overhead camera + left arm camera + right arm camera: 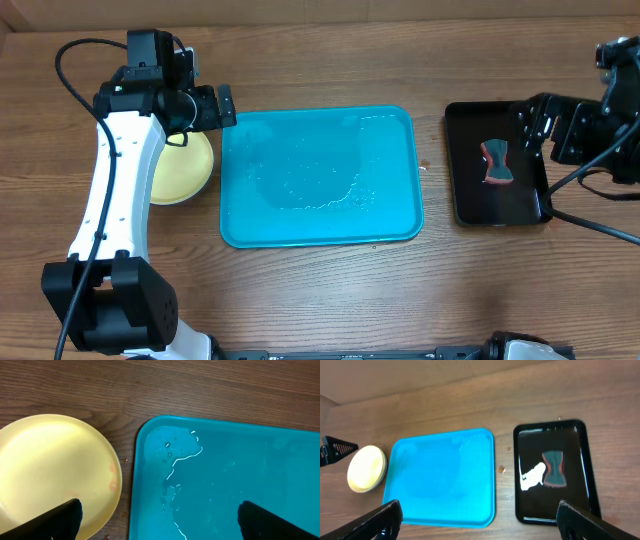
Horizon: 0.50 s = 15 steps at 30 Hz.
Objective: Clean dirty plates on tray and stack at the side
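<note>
Hovering spread and empty, left gripper has stacked plates just left, wet tray right; nearer arm.

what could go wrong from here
The open left hand hangs over the plates; a low sweep might knock the stack. Faint reddish marks show on the top plate's rim, so it may not be fully clean. Water pooled on the tray could slosh out if it's bumped.
</note>
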Each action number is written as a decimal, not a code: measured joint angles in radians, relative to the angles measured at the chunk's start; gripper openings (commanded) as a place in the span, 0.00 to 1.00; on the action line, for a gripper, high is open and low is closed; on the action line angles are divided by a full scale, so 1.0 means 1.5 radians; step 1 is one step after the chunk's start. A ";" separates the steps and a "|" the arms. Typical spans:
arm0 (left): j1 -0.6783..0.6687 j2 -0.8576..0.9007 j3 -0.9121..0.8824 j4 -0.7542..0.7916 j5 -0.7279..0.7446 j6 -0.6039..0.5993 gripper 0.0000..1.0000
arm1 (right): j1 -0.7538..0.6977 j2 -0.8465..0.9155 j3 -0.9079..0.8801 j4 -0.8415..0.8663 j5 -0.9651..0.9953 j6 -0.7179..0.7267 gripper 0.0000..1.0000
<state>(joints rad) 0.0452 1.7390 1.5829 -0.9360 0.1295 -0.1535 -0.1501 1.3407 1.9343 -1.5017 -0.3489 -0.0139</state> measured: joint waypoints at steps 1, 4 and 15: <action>0.000 0.000 0.000 0.000 0.000 0.000 1.00 | 0.000 0.000 0.000 -0.007 0.001 0.002 1.00; 0.000 0.000 0.000 0.000 0.000 0.000 1.00 | 0.000 0.007 0.000 -0.021 0.011 0.007 1.00; 0.000 0.000 0.000 0.000 0.000 0.000 1.00 | 0.019 -0.009 -0.014 0.109 0.071 0.010 1.00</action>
<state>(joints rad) 0.0452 1.7390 1.5829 -0.9360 0.1295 -0.1535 -0.1211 1.3273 1.9137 -1.3388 -0.2417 0.0010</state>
